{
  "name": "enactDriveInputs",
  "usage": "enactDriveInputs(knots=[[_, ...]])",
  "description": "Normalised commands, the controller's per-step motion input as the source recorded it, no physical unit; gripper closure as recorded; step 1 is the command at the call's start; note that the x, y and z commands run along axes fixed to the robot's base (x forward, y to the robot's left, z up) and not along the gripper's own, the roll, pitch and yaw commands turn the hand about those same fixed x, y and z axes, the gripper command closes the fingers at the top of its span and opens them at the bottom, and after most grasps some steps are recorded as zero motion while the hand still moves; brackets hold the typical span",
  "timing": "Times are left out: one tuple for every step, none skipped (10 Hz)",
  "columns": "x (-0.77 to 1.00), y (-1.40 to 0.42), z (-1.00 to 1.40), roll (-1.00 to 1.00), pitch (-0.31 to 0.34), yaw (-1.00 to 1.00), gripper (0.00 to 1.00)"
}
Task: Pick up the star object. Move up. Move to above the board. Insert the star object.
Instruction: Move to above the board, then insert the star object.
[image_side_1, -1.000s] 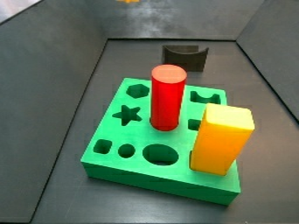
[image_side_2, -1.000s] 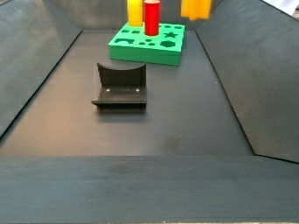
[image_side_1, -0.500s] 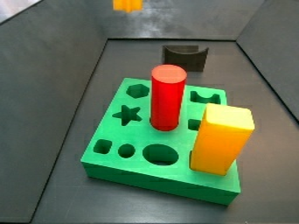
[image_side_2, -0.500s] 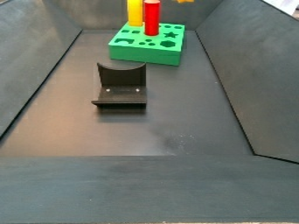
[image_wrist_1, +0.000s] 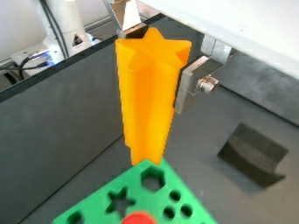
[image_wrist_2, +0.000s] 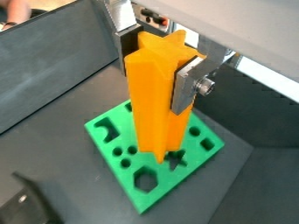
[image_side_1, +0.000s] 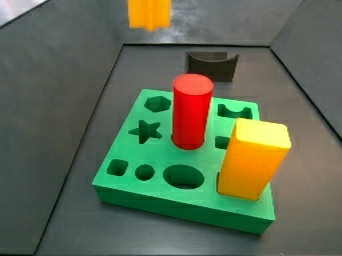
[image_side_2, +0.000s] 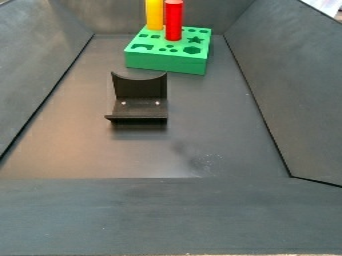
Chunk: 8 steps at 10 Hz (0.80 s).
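Observation:
My gripper (image_wrist_1: 152, 59) is shut on the star object (image_wrist_1: 145, 96), a tall orange prism with ridged sides. The silver fingers (image_wrist_2: 190, 85) press on opposite sides of its upper part. In both wrist views it hangs upright, high over the green board (image_wrist_2: 114, 140); its lower end covers part of the board near the star hole (image_wrist_2: 177, 160). In a side view only the star object's (image_side_1: 147, 12) lower end shows at the top edge, behind the board (image_side_1: 131, 172), with the gripper out of frame. The other side view shows the board (image_side_2: 190, 60) but no star object.
A red cylinder (image_side_1: 191, 110) and a yellow-orange square block (image_side_1: 253, 158) stand upright in the board, both also seen at the far end as the cylinder (image_side_2: 174, 18) and block (image_side_2: 155, 12). The dark fixture (image_side_2: 136, 98) (image_side_1: 211, 64) sits on the floor beyond the board. Sloped dark walls enclose the floor.
The star object's lower end has come further into one side view at the top edge. In the other side view it has left through the top edge.

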Motion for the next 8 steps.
enactDriveInputs(knots=[[0.13,-0.4,0.05,0.01,0.131,0.01,1.0],[0.08,-0.21,0.04,0.01,0.106,0.01,1.0],[-0.17,0.0,-0.14,0.0,-0.006,0.0,1.0],[-0.26,-0.13,-0.39,0.03,-0.029,0.0,1.0],[-0.18,-0.31,-0.54,0.04,-0.006,-0.08,1.0],[-0.14,-0.39,-0.6,0.07,0.0,-0.28,1.0],[0.0,-0.48,-0.62,0.07,0.0,-0.48,1.0],[0.08,-0.41,-0.58,0.06,0.0,-0.72,1.0]])
